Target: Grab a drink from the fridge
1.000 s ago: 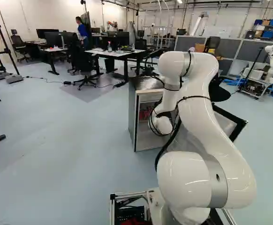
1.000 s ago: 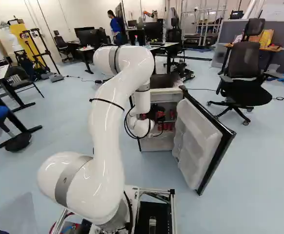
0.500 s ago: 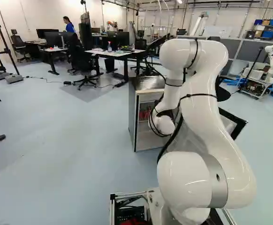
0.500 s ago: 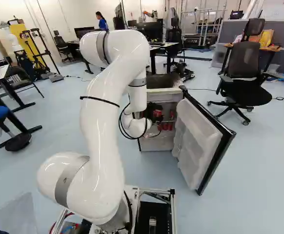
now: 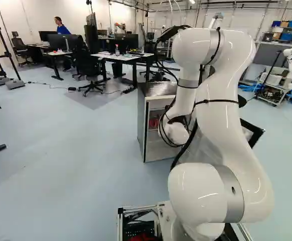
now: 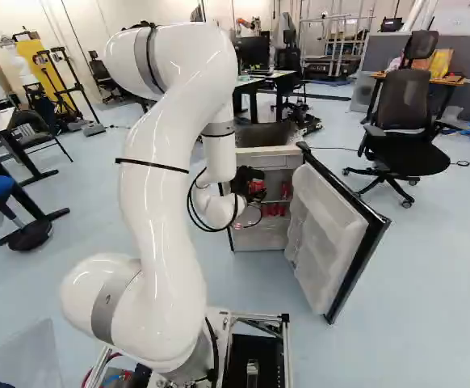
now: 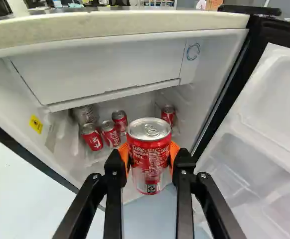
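Between the orange pads (image 7: 174, 149): red soda can (image 7: 149, 154), upright, pinched by the gripper (image 7: 149, 152) from both sides.
Pinched can: grasping looks done; next move, I judge, is gentle retreat toward the base, keeping it level.
Fridge door (image 7: 264, 117): open beside the can; swinging that way could hit its edge.
Fridge (image 7: 120, 23): can seems just outside its mouth, more room lies backward.
Other cans (image 7: 110, 135): deeper inside, apart from the gripper.

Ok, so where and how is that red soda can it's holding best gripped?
Probably hold the can by its round side, below the silver lid, pinched from opposite sides, as the tool does: it's lid up, with straight walls.
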